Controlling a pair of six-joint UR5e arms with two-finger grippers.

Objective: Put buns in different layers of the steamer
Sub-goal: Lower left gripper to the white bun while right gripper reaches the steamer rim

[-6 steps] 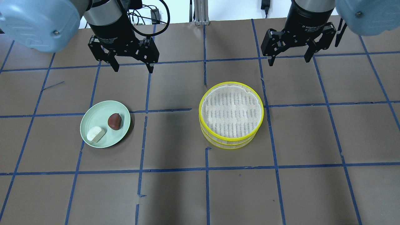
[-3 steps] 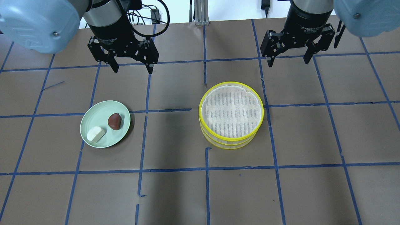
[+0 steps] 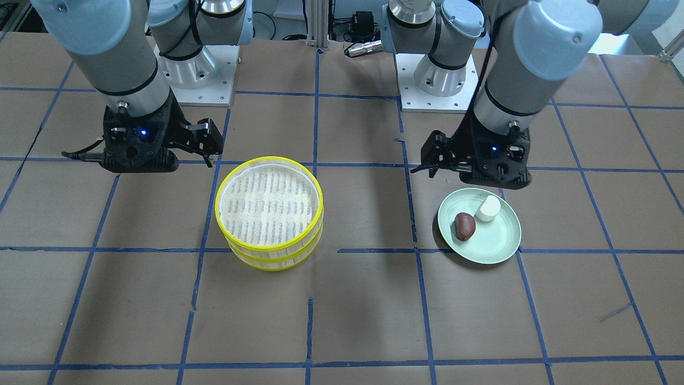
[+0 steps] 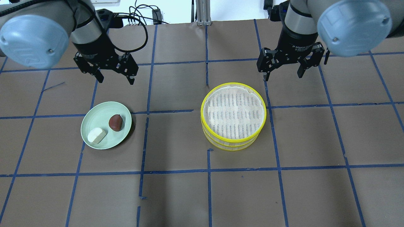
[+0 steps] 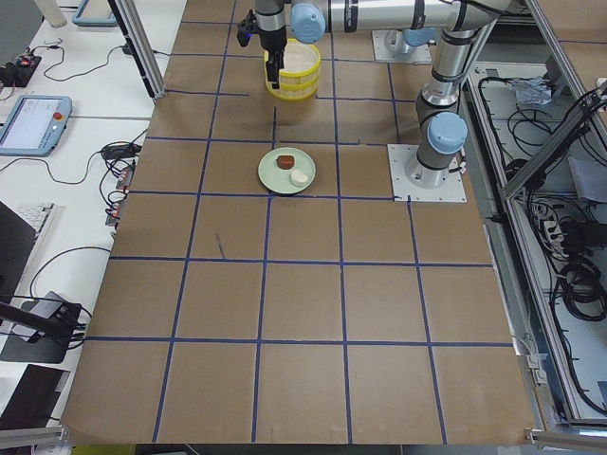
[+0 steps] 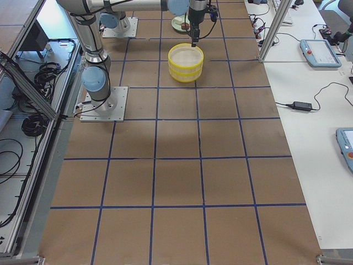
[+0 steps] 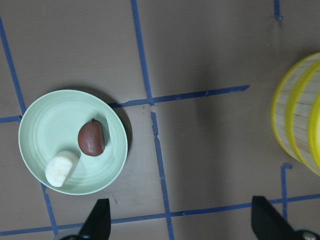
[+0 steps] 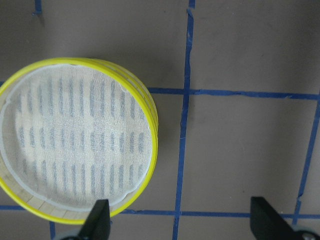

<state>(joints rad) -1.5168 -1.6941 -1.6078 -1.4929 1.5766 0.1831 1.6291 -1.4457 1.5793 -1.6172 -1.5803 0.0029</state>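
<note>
Two items, white bun & brown bun, are waiting on plate toward table's left edge; steamer is sitting stacked. Left gripper & right gripper are hovering wide-open, empty, pre-grasp.

A pale green plate sits left of the middle of the brown, blue-gridded worktop, away from every edge; black cables lie beyond the worktop's far edge.

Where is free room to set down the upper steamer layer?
Widest bare patch: between the plate and the steamer. Also bare: the table on the robot's right of the steamer, and the strip beyond both, away from the robot. Crowded: the plate, with white bun and brown bun, and under the left gripper and right gripper.
</note>
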